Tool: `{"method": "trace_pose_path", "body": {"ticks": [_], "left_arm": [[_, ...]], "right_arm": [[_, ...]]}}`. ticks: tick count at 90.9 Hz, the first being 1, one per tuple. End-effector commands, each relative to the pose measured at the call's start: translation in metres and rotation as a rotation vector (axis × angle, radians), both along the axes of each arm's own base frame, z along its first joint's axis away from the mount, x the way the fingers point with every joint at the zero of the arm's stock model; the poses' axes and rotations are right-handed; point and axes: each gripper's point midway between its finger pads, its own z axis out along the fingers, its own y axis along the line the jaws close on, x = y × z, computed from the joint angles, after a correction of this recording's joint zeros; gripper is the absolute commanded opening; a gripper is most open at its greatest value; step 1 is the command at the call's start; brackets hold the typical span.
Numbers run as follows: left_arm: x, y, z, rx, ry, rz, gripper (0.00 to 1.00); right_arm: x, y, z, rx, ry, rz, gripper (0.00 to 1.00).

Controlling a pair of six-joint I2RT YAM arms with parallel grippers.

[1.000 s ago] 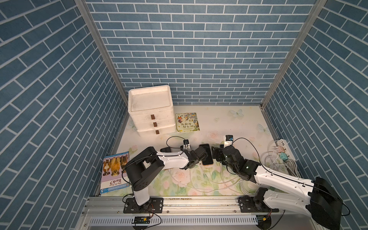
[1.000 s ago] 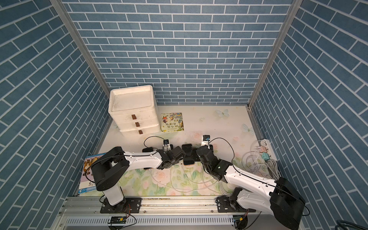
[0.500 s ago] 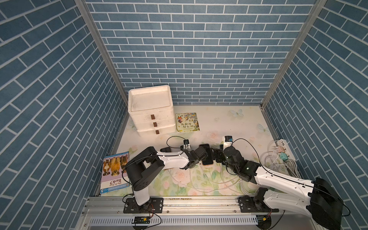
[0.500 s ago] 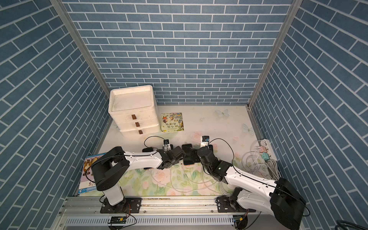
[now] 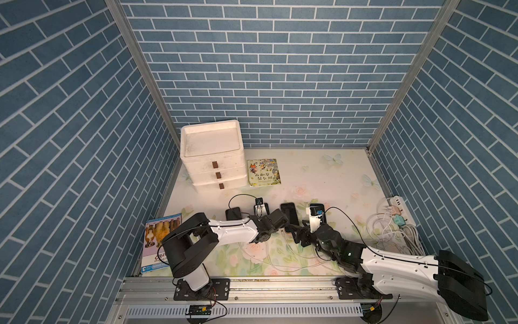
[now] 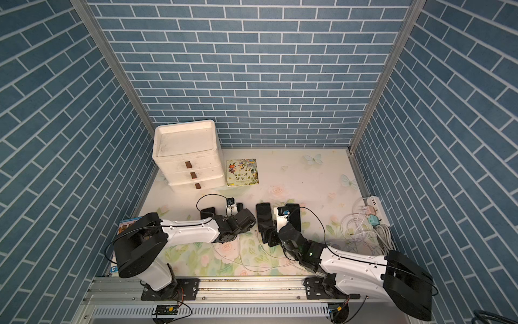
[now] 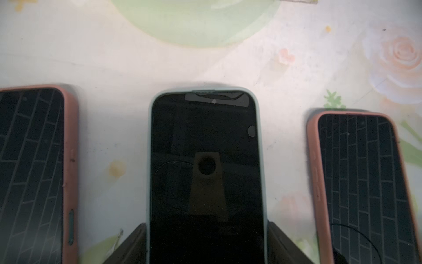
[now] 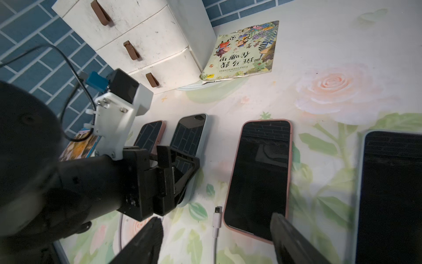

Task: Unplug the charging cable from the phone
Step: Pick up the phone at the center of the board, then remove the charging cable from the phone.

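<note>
A dark phone (image 7: 205, 141) in a pale green case lies flat on the flowered table, and my left gripper (image 7: 206, 230) is shut on its two long sides. The same phone (image 8: 189, 134) shows in the right wrist view, its near end under the left gripper (image 8: 180, 160). The white charging cable (image 8: 218, 211) lies loose on the table with its plug bare, beside the lower corner of a pink-cased phone (image 8: 260, 178). My right gripper (image 8: 215, 221) hangs open just above that plug, touching nothing. Both top views show it (image 5: 297, 234) (image 6: 267, 235) in front of the phones.
Pink-cased phones (image 7: 34, 171) (image 7: 365, 182) flank the held one, and another phone (image 8: 392, 194) lies furthest right. A white drawer unit (image 5: 210, 157) and a picture book (image 5: 263, 171) stand behind. A second book (image 5: 161, 238) lies front left. A power strip (image 5: 396, 206) with tangled white leads sits at the right wall.
My right gripper has drawn back toward the table's front, away from the phones' near ends. The left arm has shifted a little, its elbow further left.
</note>
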Motion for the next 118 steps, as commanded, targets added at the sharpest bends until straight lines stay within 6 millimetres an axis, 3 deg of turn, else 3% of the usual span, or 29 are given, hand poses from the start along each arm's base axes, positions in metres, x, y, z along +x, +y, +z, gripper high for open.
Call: {"method": "trace_pose_path", "body": {"ticks": [1,14,26,40,76,92,118], "left_arm": [[0.009,0.000,0.027,-0.040,-0.118,0.037,0.00],[0.009,0.001,0.037,-0.064,-0.158,0.044,0.00],[0.010,0.001,0.042,-0.074,-0.180,0.045,0.00],[0.010,0.001,0.046,-0.091,-0.205,0.045,0.00],[0.010,0.007,0.068,-0.174,-0.289,0.072,0.00],[0.009,0.006,0.070,-0.190,-0.290,0.068,0.00],[0.010,0.002,0.075,-0.194,-0.296,0.060,0.00]], "right_arm": [[0.007,-0.001,-0.005,-0.112,-0.057,-0.115,0.81],[0.003,-0.003,-0.009,-0.082,-0.105,-0.134,0.81],[-0.014,0.027,-0.007,0.047,-0.021,0.099,0.80],[-0.031,0.048,-0.009,0.138,0.020,0.239,0.77],[-0.059,0.072,-0.006,0.319,0.074,0.391,0.75],[-0.059,0.082,-0.010,0.343,0.111,0.392,0.72],[-0.046,0.094,-0.017,0.278,0.132,0.343,0.58]]}}
